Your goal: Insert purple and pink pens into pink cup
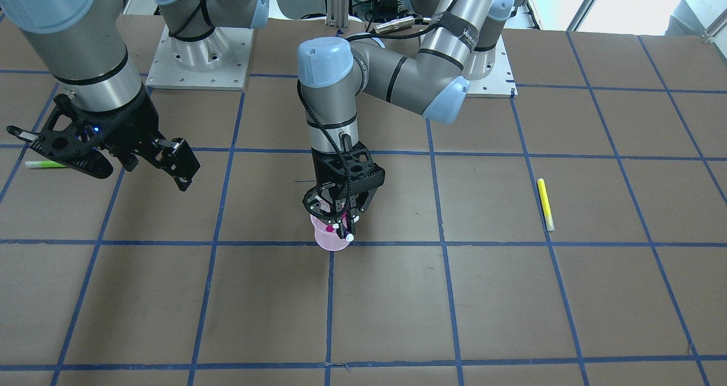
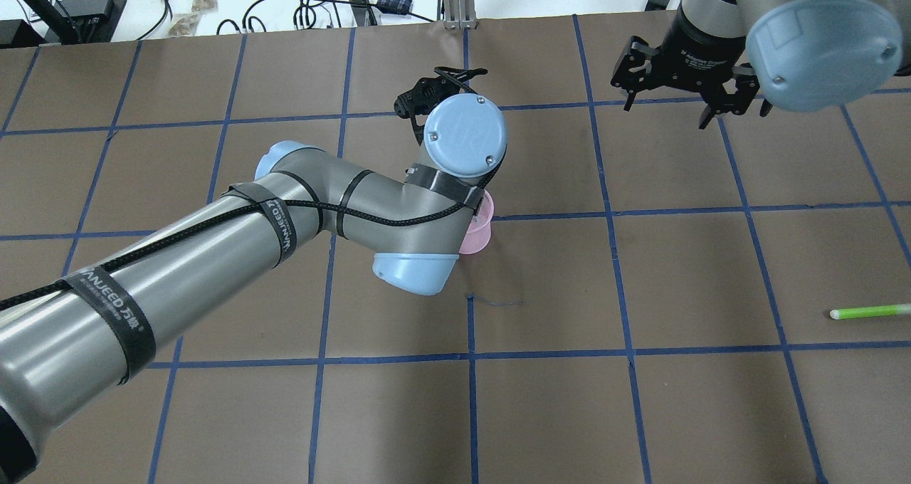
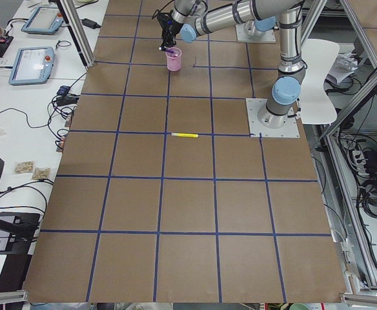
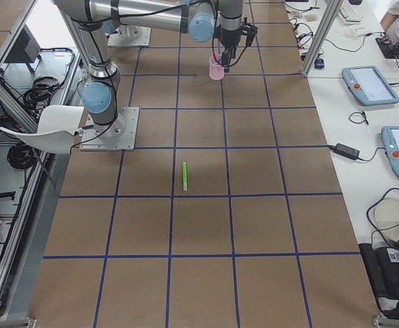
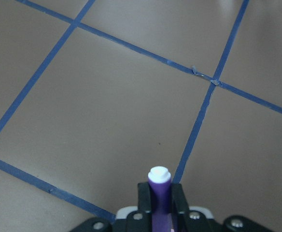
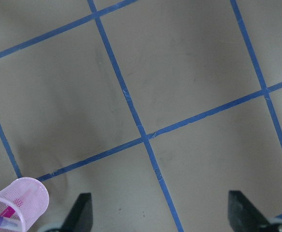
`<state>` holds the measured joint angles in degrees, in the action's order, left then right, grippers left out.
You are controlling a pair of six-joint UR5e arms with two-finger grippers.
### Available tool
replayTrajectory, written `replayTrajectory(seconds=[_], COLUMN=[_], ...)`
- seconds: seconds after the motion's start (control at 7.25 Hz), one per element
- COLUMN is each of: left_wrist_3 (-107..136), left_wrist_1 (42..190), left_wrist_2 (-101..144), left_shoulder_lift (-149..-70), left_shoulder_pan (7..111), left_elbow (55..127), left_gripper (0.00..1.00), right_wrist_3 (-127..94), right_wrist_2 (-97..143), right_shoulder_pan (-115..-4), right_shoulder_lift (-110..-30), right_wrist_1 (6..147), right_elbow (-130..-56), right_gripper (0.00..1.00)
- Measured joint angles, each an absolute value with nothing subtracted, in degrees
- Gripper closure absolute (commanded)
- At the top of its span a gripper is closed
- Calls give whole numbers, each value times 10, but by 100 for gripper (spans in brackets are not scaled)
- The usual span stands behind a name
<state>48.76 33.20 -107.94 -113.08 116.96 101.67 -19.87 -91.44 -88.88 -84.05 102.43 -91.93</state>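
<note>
The pink mesh cup (image 1: 331, 238) stands upright near the table's middle; it also shows in the overhead view (image 2: 475, 233) and the right wrist view (image 6: 18, 200). A pink pen (image 1: 329, 226) stands inside it. My left gripper (image 1: 344, 226) hangs right over the cup, shut on the purple pen (image 5: 159, 195), which has a white end (image 1: 350, 237). The pen points down with its lower part inside the cup. My right gripper (image 1: 170, 164) is open and empty, held above the table well off to the cup's side.
A yellow highlighter (image 1: 546, 203) lies on the table on my left side. A green pen (image 2: 870, 312) lies on my right side, near my right gripper (image 2: 687, 103). Blue tape lines grid the brown table (image 1: 397, 306).
</note>
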Motion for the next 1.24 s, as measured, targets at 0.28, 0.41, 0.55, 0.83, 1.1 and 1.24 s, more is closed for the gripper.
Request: replayTrajectory(seconds=[0.28, 0.41, 0.55, 0.83, 1.1, 1.24], left_wrist_3=[487, 487, 487, 486, 476, 455], left_wrist_1=[332, 332, 332, 331, 341, 364], left_wrist_2=[-1078, -1078, -1081, -1084, -1074, -1063], left_shoulder_lift=[-1136, -1137, -1139, -1137, -1122, -1111], left_shoulder_pan=[1170, 1173, 1176, 1180, 1174, 1164], left_elbow=[1017, 1016, 1016, 1014, 1008, 1002], left_gripper=[36, 10, 0, 0, 0, 0], right_wrist_3=[-196, -195, -195, -192, -190, -190], right_wrist_2=[-915, -915, -915, -915, -915, -915], right_shoulder_pan=[-881, -879, -878, -877, -877, -877], right_shoulder_lift=[-841, -841, -841, -841, -841, -841], right_wrist_1=[1023, 1023, 1023, 1023, 1023, 1023], right_elbow=[-919, -919, -919, -919, -919, -919], right_gripper=[0, 0, 0, 0, 0, 0])
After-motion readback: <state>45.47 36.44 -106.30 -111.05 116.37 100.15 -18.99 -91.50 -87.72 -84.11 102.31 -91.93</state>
